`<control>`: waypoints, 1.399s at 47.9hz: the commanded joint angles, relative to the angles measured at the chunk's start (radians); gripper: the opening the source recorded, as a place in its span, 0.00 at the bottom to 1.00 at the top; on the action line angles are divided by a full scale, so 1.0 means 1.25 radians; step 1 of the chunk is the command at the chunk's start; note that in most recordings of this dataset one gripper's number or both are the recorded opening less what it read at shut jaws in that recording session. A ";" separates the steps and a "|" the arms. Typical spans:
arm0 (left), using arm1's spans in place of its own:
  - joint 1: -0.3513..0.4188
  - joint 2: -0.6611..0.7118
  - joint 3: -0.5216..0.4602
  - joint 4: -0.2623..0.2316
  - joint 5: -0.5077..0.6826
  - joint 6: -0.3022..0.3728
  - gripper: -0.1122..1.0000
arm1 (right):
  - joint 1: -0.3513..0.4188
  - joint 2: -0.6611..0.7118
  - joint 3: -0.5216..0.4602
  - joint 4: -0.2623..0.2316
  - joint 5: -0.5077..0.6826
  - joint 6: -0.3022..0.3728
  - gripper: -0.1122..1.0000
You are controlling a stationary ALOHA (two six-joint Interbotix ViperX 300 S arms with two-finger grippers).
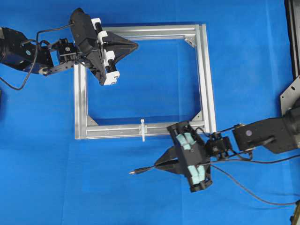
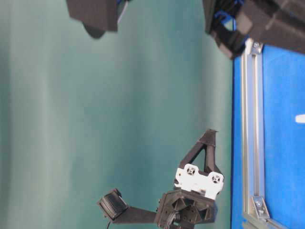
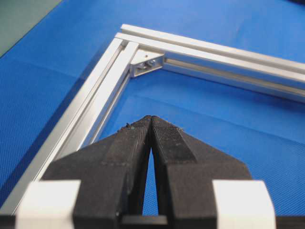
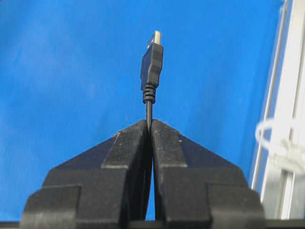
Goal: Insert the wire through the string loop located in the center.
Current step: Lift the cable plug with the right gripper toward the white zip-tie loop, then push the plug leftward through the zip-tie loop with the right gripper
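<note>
My right gripper (image 1: 157, 165) is shut on the wire (image 1: 143, 170), a thin black cable whose plug tip (image 4: 152, 59) sticks out past the closed fingertips (image 4: 143, 128), pointing left in the overhead view. The white string loop (image 1: 142, 129) sits on the near bar of the silver frame (image 1: 206, 79), almost straight up from the plug; in the right wrist view the string loop (image 4: 279, 140) shows at the right edge. My left gripper (image 1: 136, 45) is shut and empty, hovering by the frame's far bar (image 3: 214, 50).
The square aluminium frame lies on a blue mat (image 1: 150, 89). The wire's tail (image 1: 243, 185) trails off to the lower right. A metal bracket (image 1: 290, 93) stands at the right edge.
</note>
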 commanded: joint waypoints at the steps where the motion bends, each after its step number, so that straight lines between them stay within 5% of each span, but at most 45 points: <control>1: 0.001 -0.027 -0.006 0.002 -0.004 0.000 0.10 | 0.000 -0.040 0.018 0.000 -0.004 0.002 0.08; 22: 0.001 -0.027 -0.007 0.002 -0.005 0.000 0.10 | 0.000 -0.139 0.155 0.002 -0.016 0.004 0.08; 38: 0.001 -0.027 -0.007 0.002 -0.004 0.000 0.10 | -0.012 -0.139 0.153 0.006 -0.022 0.004 0.08; 67: 0.001 -0.027 -0.006 0.002 -0.004 0.000 0.10 | -0.146 -0.139 0.152 0.006 -0.022 0.004 0.08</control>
